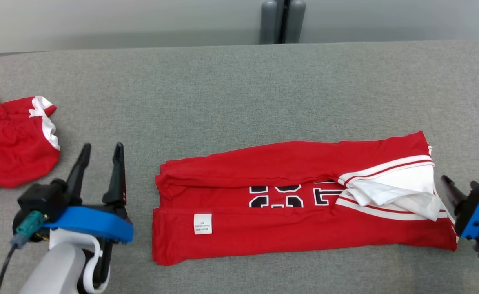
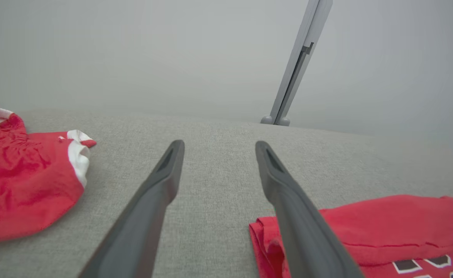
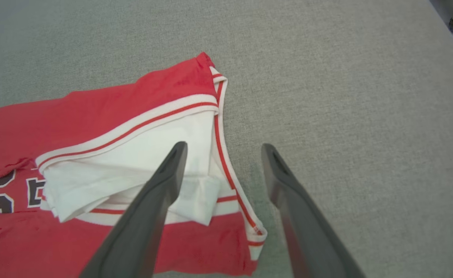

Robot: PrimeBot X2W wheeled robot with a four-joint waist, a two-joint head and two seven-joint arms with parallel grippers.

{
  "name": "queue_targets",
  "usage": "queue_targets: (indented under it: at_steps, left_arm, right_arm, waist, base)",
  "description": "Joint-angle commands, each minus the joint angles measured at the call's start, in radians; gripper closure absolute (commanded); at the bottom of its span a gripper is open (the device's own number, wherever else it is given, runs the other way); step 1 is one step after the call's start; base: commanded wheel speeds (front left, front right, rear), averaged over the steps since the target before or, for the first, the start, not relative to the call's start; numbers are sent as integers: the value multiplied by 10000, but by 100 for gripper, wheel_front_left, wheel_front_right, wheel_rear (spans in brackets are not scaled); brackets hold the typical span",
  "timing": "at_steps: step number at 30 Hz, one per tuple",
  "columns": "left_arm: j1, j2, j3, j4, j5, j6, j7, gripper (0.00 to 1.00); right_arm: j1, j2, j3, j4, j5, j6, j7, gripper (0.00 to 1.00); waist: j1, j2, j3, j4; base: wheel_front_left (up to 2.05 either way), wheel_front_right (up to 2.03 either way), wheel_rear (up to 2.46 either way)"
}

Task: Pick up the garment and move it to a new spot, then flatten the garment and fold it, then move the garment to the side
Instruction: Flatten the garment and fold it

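**Red jersey, half-folded, on grey cloth: hazards on file**

Table (image 1: pixel 239 81): grey woven top, large. It gave little slip, so a dragged layer was likely to catch and pull the fold askew.

Jersey (image 1: pixel 288 241): red, numbered, lying right of centre on the table, its long sides turned in to make a band. The upper flap lay loose. A lift by one end alone would probably have let it fall open.

Second red garment (image 1: pixel 11 143): heaped at the far left edge, well apart from the jersey. A move to that side risked laying one piece on the other.

Left gripper (image 1: pixel 103 145): fingers apart, holding nothing, just beside the band's left end. A shallow pinch there might have taken only the top layer.

Right gripper (image 3: pixel 223 144): fingers apart, holding nothing, at the right end, with one finger over the white lining.

Lining (image 3: pixel 134 170): white, bunched and creased at the right end, edged with striped trim. Grasped alone, it would likely have pulled out of the fold.

Label (image 1: pixel 202 223): small, white, near the lower left corner. No hazard noted.
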Motion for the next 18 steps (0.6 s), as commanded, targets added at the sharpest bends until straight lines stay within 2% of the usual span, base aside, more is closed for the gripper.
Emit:
queue_targets:
  at_steps: [1,6,15,16,17,18]
  left_arm:
    - [-291,-143,298,63,140,-115,-68,0]
    - [-525,-542,988,272,587,-479,-67,0]
    - [-628,-1046,1495,783,1172,-914,-69,0]
    - [-588,-1086,1544,826,1200,-933,-69,0]
    - [-537,-1108,1584,883,1211,-962,-69,0]
    - [-488,-1127,1624,932,1253,-975,-71,0]
  right_arm:
    - [-352,155,-66,506,-216,6,-169,0]
    - [-1102,347,-215,2159,-622,6,-652,0]
    - [-1848,476,-282,4557,-1191,7,-1026,0]
    - [-1849,506,-195,4735,-1174,10,-948,51]
    - [-1853,483,-28,4849,-1142,16,-920,86]
    - [-1846,440,117,4905,-1077,18,-924,100]
  waist:
    - [0,0,30,46]
    - [0,0,141,151]
    - [0,0,257,325]
    - [0,0,250,333]
    - [0,0,239,339]
    - [0,0,222,339]
  base:
    - [0,0,0]
    - [0,0,0]
    - [0,0,0]
    - [0,0,0]
    - [0,0,0]
    - [0,0,0]
